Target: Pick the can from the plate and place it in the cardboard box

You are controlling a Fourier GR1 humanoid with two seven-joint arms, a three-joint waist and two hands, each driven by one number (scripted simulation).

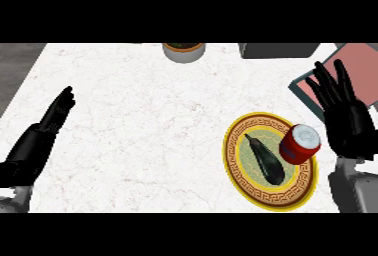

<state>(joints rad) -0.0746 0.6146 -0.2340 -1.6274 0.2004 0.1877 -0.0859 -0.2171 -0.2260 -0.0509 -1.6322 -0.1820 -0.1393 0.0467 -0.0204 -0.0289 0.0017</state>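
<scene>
We see the red cylindrical metal can (300, 143) upright on the yellow patterned round plate's (247, 182) right rim, just left of our right hand (347, 122), its fingers (325, 85) straight and apart.

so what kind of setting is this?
Probably a kitchen counter: a white marble-look countertop, a round yellow-rimmed patterned plate holding a red can and a dark aubergine-like vegetable.

Kitchen: marble counter (148, 125), plate (244, 175)
</scene>
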